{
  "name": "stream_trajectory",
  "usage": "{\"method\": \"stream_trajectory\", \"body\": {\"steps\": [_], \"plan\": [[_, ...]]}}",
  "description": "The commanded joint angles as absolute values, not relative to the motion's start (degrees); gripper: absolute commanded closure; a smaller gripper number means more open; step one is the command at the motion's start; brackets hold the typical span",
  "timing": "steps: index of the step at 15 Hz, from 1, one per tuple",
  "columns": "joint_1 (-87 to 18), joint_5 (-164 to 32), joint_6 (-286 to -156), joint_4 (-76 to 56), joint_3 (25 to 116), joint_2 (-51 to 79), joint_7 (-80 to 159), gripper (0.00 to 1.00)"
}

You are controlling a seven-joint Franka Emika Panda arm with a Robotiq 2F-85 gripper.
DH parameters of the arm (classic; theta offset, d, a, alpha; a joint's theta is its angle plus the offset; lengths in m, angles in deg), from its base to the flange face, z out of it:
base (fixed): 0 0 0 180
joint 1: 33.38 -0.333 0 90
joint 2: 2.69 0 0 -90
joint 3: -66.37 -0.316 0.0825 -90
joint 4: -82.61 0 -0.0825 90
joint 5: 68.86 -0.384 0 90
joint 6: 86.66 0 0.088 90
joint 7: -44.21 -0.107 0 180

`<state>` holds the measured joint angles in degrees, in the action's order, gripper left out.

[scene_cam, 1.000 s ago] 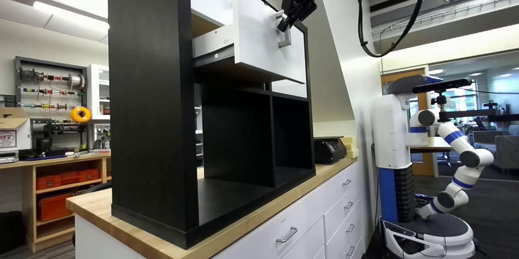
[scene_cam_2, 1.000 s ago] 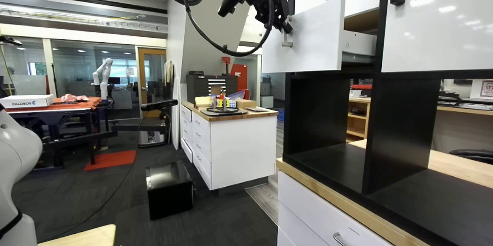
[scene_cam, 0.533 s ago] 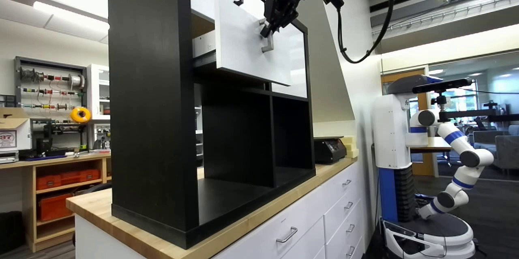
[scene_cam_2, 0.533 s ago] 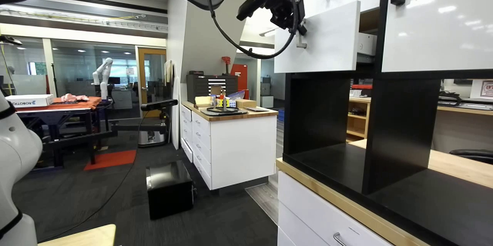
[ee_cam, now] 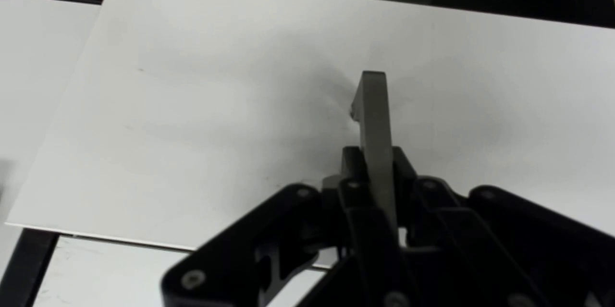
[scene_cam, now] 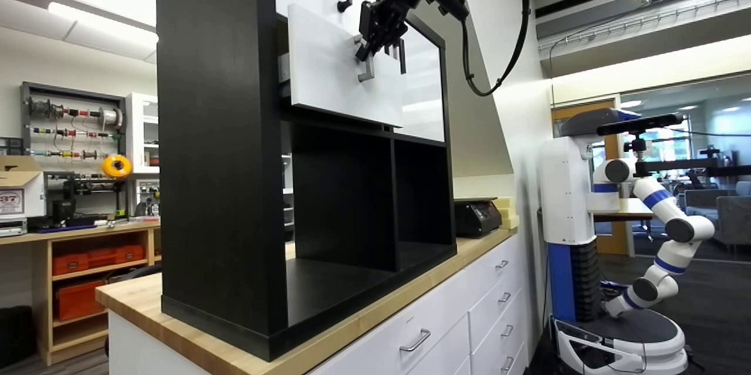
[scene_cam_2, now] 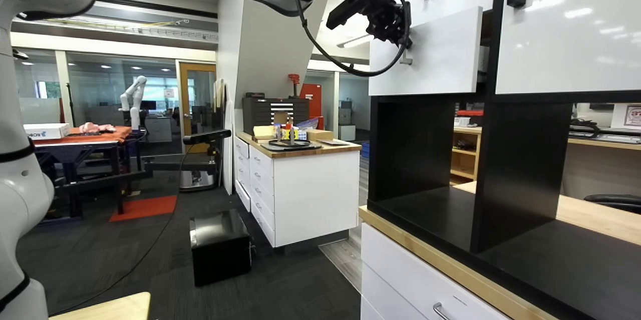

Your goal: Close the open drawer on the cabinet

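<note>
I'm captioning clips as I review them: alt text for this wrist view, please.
A black gripper grips the gray bar handle on the flat white front of the drawer, seen close up. Parts of the black cabinet show along the picture's top and lower left.

Stretches in an exterior view from near left to far right as a light wooden desk (scene_cam: 138,290) over white drawers (scene_cam: 440,310). Bears the tall black cabinet (scene_cam: 214,158) upright, just back from the front edge. Farther right, past the cabinet, carries a low black device (scene_cam: 478,218) and, just beside it, stacked pale yellow blocks (scene_cam: 506,215). Shows also behind the cabinet through the open compartments (scene_cam_2: 586,260).
</note>
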<state>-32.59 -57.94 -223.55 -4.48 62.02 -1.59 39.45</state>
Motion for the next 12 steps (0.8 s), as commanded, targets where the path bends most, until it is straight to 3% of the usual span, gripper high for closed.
{"method": "stream_trajectory", "body": {"steps": [1, 10, 11, 12], "plan": [[-34.31, -56.77, -218.84, 1.88, 62.6, 2.12, 40.52, 0.96], [-32.15, -57.47, -223.25, 5.77, 62.5, 8.71, 42.9, 0.96], [-32.25, -57.07, -222.35, 6.21, 62.52, 8.91, 43.12, 0.6], [-32.37, -56.32, -220.5, 6.07, 62.61, 8.4, 43.68, 0.59]]}}
